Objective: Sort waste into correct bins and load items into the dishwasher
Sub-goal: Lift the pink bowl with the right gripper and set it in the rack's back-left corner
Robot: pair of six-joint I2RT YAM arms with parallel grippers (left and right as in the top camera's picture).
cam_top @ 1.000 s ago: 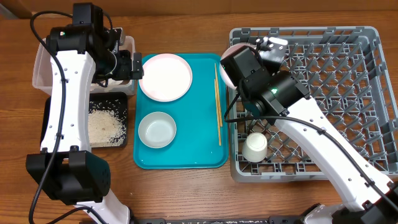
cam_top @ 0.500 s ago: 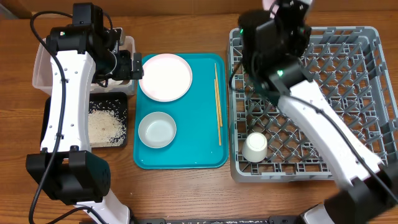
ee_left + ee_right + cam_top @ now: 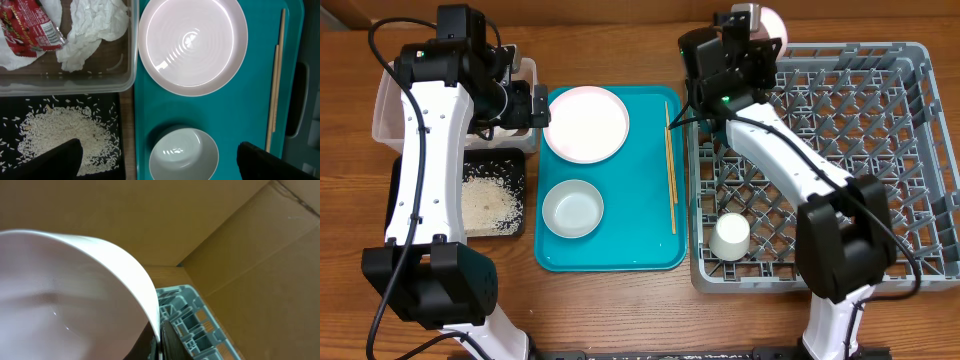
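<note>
The right arm [image 3: 790, 160] is stretched from the table's near edge across the grey dish rack [image 3: 910, 60], with its wrist lifted above the rack's far left corner. The right gripper [image 3: 748, 28] is clamped on the rim of a white bowl [image 3: 772, 18], which is held tilted in the air just beyond that corner. From the right wrist camera the bowl fills the left half; both dark fingers are seen at its rim, one on each side. The left arm [image 3: 420, 150] is bent over the clear tub [image 3: 382, 110] at the table's far left corner. The left gripper [image 3: 535, 105] is poised at the left edge of the teal tray [image 3: 640, 200], fingers [image 3: 55, 160] spread wide and holding nothing. From overhead much of the tub is covered by the arm; crumpled napkins [image 3: 92, 25] and a red wrapper [image 3: 30, 25] are seen inside from the wrist. Rice [image 3: 485, 205] lies in the black tray [image 3: 518, 160] just in front of the tub. A plate [image 3: 585, 122], a second bowl [image 3: 572, 208] and chopsticks [image 3: 670, 165] are laid on the teal tray, untouched. A cup [image 3: 730, 236] sits in the rack's near left corner.
</note>
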